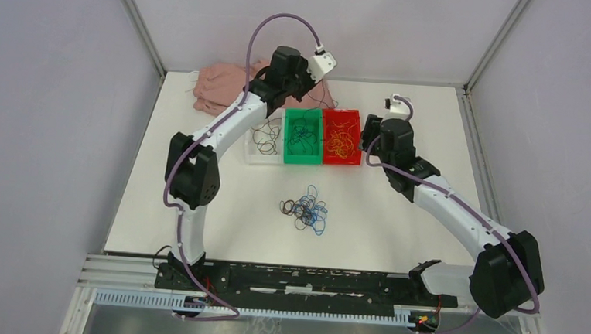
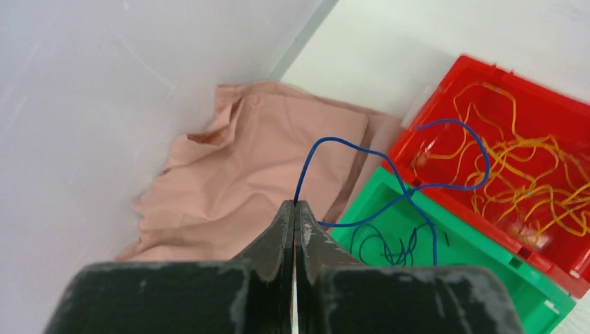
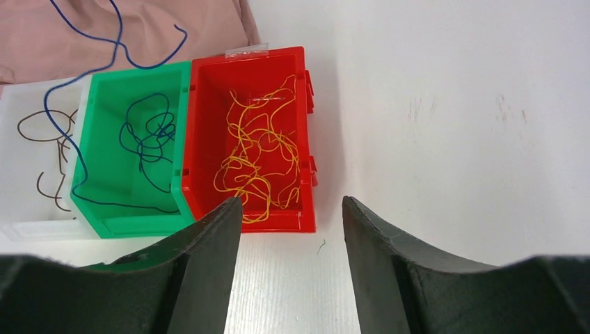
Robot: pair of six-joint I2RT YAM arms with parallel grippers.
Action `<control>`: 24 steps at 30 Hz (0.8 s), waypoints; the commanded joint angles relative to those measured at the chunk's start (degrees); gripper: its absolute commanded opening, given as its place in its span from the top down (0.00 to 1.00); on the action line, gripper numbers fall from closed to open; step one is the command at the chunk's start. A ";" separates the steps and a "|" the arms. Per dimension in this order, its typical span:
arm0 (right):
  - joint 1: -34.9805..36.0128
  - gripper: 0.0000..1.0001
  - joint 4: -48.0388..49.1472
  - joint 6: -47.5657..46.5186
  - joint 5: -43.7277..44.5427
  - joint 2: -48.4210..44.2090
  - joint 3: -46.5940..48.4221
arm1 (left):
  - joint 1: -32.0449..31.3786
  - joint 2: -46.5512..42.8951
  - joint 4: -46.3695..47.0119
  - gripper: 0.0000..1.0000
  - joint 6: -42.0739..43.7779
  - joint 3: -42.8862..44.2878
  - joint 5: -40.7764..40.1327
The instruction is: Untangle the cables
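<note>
A tangle of blue and dark cables (image 1: 306, 209) lies on the white table in front of the bins. My left gripper (image 2: 295, 204) is shut partway along a blue cable (image 2: 334, 138), which loops down into the green bin (image 2: 487, 278). More blue strands lie in that bin. The red bin (image 3: 278, 221) holds yellow-orange cables (image 3: 261, 160), and the clear bin (image 1: 251, 145) holds dark ones. My right gripper (image 3: 291, 200) hangs open just to the right of the red bin, with nothing between its fingers.
A pink cloth (image 1: 220, 89) lies crumpled at the back left, behind the bins and close to the wall. The three bins stand side by side in the middle of the table's far half. Enclosure walls rise on the left, right and back.
</note>
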 commanded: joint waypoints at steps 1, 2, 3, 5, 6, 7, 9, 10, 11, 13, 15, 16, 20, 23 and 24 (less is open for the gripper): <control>-0.55 0.39 2.02 1.68 -1.79 -0.10 0.69 | 0.62 -2.67 0.02 0.97 6.83 -5.12 -0.49; -0.59 0.39 1.96 1.81 -1.93 0.18 0.82 | 0.57 -3.27 -0.27 0.97 9.09 -6.68 -0.89; -0.64 0.40 1.98 1.86 -1.96 0.30 0.79 | 0.62 -3.87 -0.68 0.97 11.31 -8.11 -1.30; -0.67 0.39 2.07 2.08 -2.12 0.51 0.79 | 0.51 -4.55 -2.15 0.97 15.00 -10.17 -2.00; -0.71 0.40 2.09 2.19 -2.18 0.45 0.86 | 0.46 -4.74 -2.94 0.97 16.36 -10.95 -2.17; -0.79 0.40 2.13 2.43 -2.39 0.52 0.84 | 0.43 -4.80 -3.51 0.97 16.96 -11.34 -2.20; -0.91 0.40 2.15 2.83 -2.69 0.45 0.79 | 0.38 -4.47 -4.33 0.97 16.68 -11.46 -1.79; -0.86 0.40 2.17 2.91 -2.81 0.32 0.71 | 0.23 -4.14 -4.50 0.97 16.38 -11.33 -1.61; -0.93 0.40 2.13 3.05 -2.95 0.23 0.66 | 0.03 -3.77 -4.67 0.97 16.08 -11.11 -1.55; -0.87 0.40 2.00 3.19 -3.00 -0.05 0.51 | -0.52 -2.81 -5.19 0.97 15.62 -10.48 -1.42; -0.96 0.41 1.83 3.21 -2.79 -0.36 0.24 | -1.05 -1.90 -6.08 0.97 15.81 -9.94 -1.34; -0.95 0.41 1.80 3.19 -2.71 -0.54 0.12 | -1.25 -1.48 -6.45 0.97 16.21 -9.84 -1.36; -1.08 0.41 1.41 2.94 -2.42 -1.00 -0.25 | -1.57 0.05 -8.95 0.97 17.83 -9.78 -1.96; -1.22 0.41 1.34 2.92 -2.43 -1.08 -0.40 | -1.60 1.26 -10.23 0.97 19.42 -10.05 -4.11; -1.23 0.41 1.34 2.92 -2.45 -1.08 -0.40 | -1.57 1.53 -10.24 0.97 19.31 -10.08 -4.61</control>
